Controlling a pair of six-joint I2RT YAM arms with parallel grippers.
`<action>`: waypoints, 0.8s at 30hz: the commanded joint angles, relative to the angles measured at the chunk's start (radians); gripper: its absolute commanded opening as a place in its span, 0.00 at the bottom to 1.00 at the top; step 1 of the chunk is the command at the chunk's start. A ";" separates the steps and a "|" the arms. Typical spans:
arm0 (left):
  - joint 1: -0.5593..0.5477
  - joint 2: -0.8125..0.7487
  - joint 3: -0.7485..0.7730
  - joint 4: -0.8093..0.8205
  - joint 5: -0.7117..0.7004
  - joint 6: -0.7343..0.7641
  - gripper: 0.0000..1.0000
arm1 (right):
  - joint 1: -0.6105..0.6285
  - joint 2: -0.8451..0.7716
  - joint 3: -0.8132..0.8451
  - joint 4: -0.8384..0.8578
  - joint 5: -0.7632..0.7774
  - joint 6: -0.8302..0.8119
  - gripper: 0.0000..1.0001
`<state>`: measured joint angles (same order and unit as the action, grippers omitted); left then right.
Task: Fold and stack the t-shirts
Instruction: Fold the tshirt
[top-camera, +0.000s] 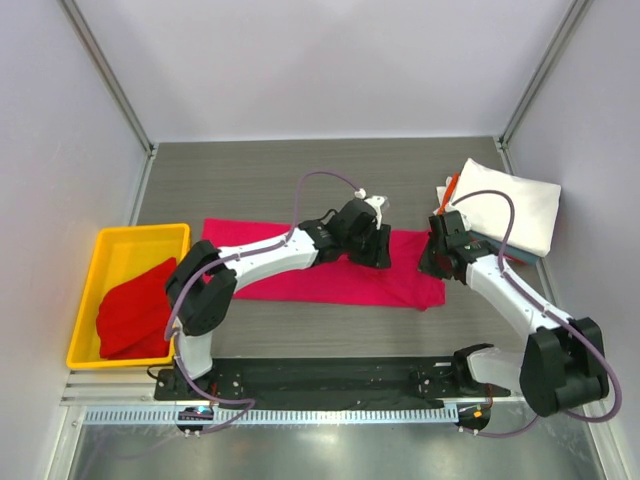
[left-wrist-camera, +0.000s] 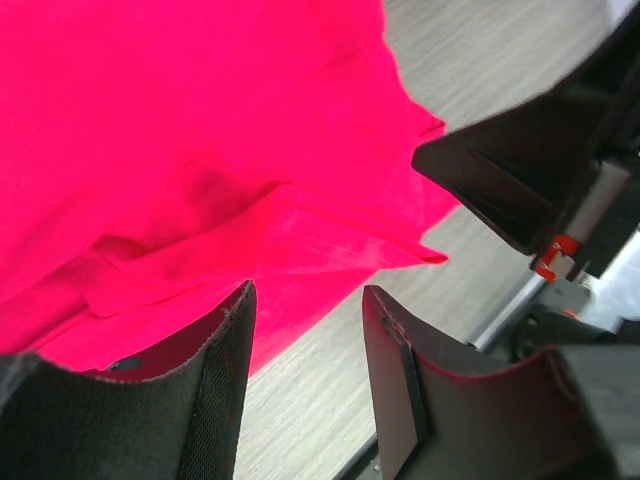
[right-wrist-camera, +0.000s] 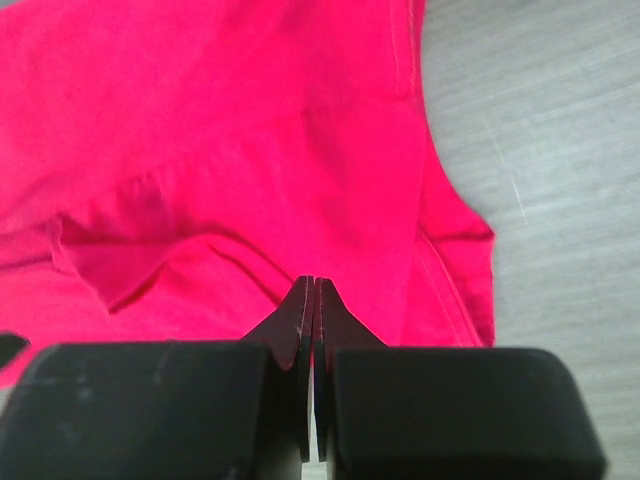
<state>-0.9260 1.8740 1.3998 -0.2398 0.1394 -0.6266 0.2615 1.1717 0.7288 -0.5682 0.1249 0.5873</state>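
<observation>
A magenta-pink t-shirt (top-camera: 300, 275) lies folded into a long strip across the middle of the table. My left gripper (top-camera: 378, 250) hovers over its right part. In the left wrist view its jaws (left-wrist-camera: 308, 290) are open and empty, with the shirt's edge (left-wrist-camera: 200, 120) and bare table between them. My right gripper (top-camera: 432, 262) is at the shirt's right end. In the right wrist view it (right-wrist-camera: 315, 280) is shut just above the cloth (right-wrist-camera: 200, 120), and no cloth shows between the jaws. A darker red t-shirt (top-camera: 135, 305) lies in the tray.
The yellow tray (top-camera: 120, 240) stands at the left edge. A folded white t-shirt (top-camera: 515, 205) lies at the back right, with an orange one (top-camera: 452, 185) poking out beside it. My right arm (left-wrist-camera: 530, 170) is close to the left gripper. Walls enclose the table.
</observation>
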 joint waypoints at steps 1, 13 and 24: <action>-0.025 0.042 0.091 -0.116 -0.130 0.033 0.49 | -0.025 0.060 0.060 0.091 -0.037 -0.032 0.01; -0.031 0.151 0.183 -0.233 -0.231 -0.186 0.45 | -0.056 0.255 0.149 0.192 -0.077 -0.017 0.01; -0.017 0.200 0.171 -0.204 -0.196 -0.387 0.39 | -0.061 0.302 0.133 0.229 -0.082 -0.015 0.01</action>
<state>-0.9520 2.0647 1.5509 -0.4618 -0.0563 -0.9508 0.2070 1.4704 0.8486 -0.3832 0.0422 0.5743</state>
